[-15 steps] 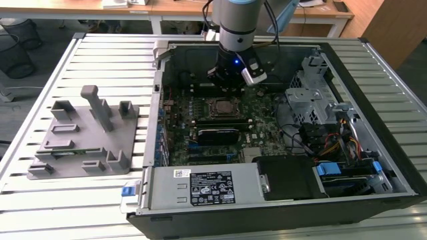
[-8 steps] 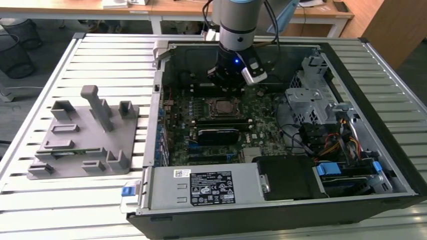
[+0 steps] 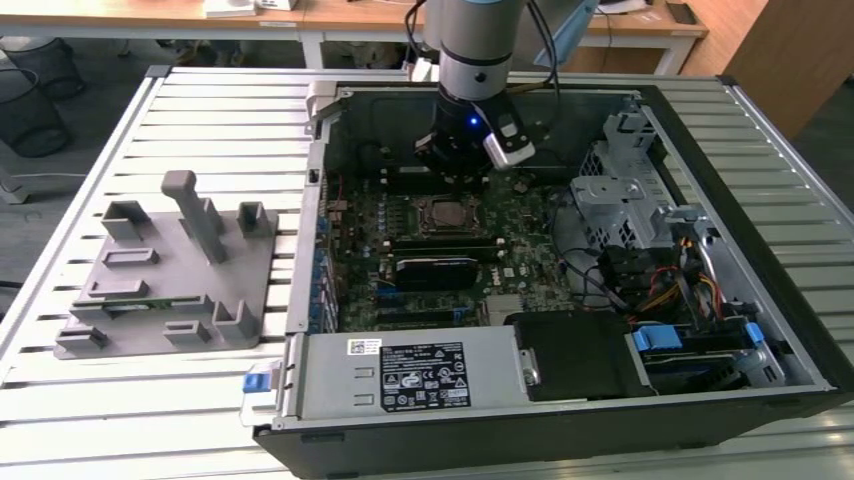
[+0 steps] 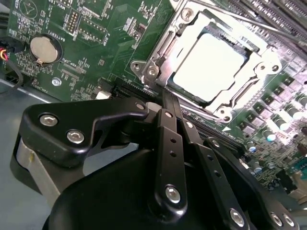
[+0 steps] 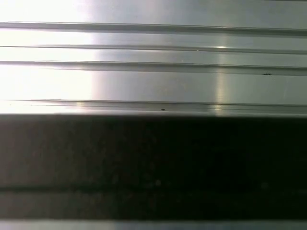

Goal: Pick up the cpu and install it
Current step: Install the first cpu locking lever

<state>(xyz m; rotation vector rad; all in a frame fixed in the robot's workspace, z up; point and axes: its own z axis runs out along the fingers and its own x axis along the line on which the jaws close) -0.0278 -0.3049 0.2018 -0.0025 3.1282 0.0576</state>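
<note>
The cpu (image 4: 208, 67) lies flat in the socket frame (image 4: 158, 62) on the green motherboard (image 4: 96, 28), its shiny silver top glaring under the light. My gripper (image 4: 167, 101) hangs just beside the socket with its black fingers (image 4: 169, 139) pressed together and nothing between them. In the exterior view the gripper (image 3: 451, 175) hovers inside the open computer case, just behind the socket (image 3: 445, 213) as that view shows it.
The case wall (image 3: 310, 200) rings the board. A power supply (image 3: 400, 372) sits at the front and a metal drive cage (image 3: 625, 195) at the exterior view's right. A grey fixture block (image 3: 174, 270) stands on the slatted table (image 3: 80, 400). A coin battery (image 4: 44, 49) sits on the board.
</note>
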